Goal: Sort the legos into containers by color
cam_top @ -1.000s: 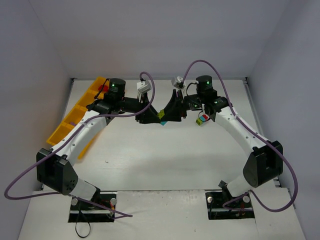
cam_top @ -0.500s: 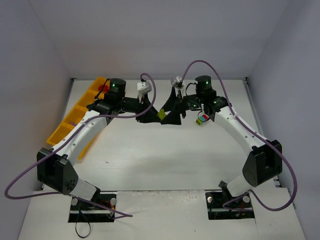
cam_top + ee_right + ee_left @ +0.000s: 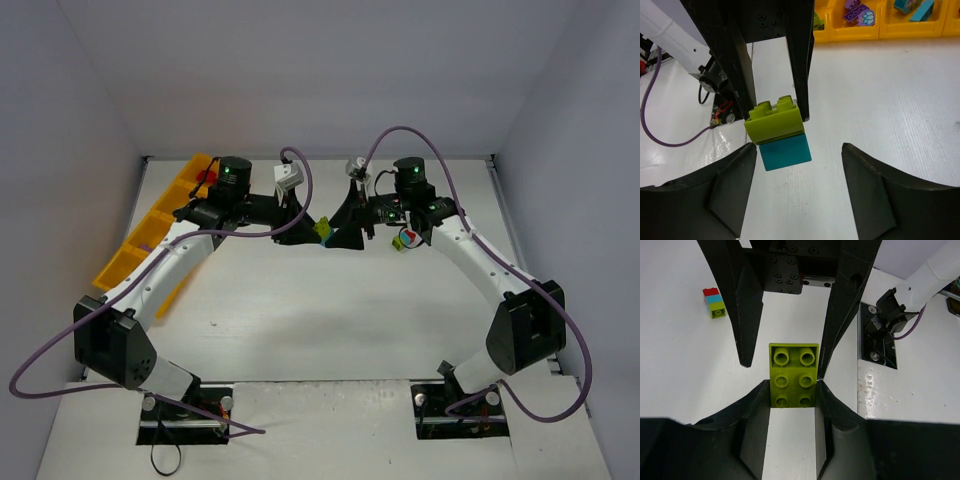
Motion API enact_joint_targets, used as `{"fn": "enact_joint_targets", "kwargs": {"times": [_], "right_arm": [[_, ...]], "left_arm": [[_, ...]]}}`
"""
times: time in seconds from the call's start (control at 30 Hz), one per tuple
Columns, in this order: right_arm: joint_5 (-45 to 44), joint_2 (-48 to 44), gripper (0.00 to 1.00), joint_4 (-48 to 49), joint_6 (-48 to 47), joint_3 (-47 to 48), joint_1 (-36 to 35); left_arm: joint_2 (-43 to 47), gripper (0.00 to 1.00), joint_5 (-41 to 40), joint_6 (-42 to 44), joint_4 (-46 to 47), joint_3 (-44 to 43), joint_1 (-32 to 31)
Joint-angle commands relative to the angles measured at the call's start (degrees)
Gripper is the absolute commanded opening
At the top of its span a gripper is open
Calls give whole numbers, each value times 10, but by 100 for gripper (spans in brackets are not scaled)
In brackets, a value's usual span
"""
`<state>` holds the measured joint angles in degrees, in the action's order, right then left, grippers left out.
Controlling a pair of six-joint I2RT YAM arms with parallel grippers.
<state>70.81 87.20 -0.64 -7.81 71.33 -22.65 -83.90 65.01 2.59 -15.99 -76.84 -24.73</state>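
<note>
Being pinched between the fingers (image 3: 752, 425) of the left gripper (image 3: 792, 386), a lime brick (image 3: 793, 375) is held clear of the white table (image 3: 685, 365), its studs turned toward that wrist's camera and both pads pressed against its long sides. A teal brick (image 3: 785, 155) is seen clipped to the lime one's underside, so that a two-brick stack is carried in that grip. The right gripper (image 3: 799, 150) is brought tip to tip against the left one with its fingers (image 3: 875, 190) spread wide, and the stack is placed inside that span. The teal brick lies just beside one of these fingers, though whether it is touched cannot be told, while the other finger is kept well apart from it. Outside both pairs of fingers, off to one side of the right gripper, a small red, teal and lime stack (image 3: 714, 302) is left standing on the table. Well beyond the fingertips, behind the left gripper, the orange-yellow tray (image 3: 850, 34) is seen, with purple pieces (image 3: 857, 11) lying in one compartment and teal pieces (image 3: 914, 7) in the next one along.
</note>
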Motion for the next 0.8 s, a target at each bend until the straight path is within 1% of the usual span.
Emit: {"fn": "enact_joint_targets", "kwargs": {"times": [0.0, 0.17, 0.33, 0.37, 0.4, 0.43, 0.47, 0.5, 0.7, 0.77], "right_arm": [[-1, -26, 60, 20, -11, 4, 3], [5, -25, 44, 19, -15, 6, 3], [20, -22, 38, 19, -19, 7, 3], [22, -22, 33, 19, -20, 8, 3], [23, -22, 19, 19, -21, 8, 3], [24, -22, 10, 19, -22, 7, 3], [22, -23, 3, 19, -23, 6, 3], [19, -24, 0, 19, -25, 2, 4], [-8, -40, 0, 16, -30, -32, 9], [-22, -53, 0, 16, -29, -58, 15]], "left_arm": [[6, 0, 12, 14, 39, -21, 1], [5, 0, 11, 9, 42, -20, 2], [3, 0, 13, 1, 54, -14, 2], [2, 0, 13, 0, 55, -13, 1], [2, 0, 12, 0, 55, -12, 1], [2, 0, 11, 0, 58, -10, 1], [2, 0, 10, 0, 58, -10, 2], [2, 0, 8, 0, 58, -10, 3], [4, 0, 3, 0, 55, -5, 20], [9, 0, -8, 0, 56, -2, 30]]}}
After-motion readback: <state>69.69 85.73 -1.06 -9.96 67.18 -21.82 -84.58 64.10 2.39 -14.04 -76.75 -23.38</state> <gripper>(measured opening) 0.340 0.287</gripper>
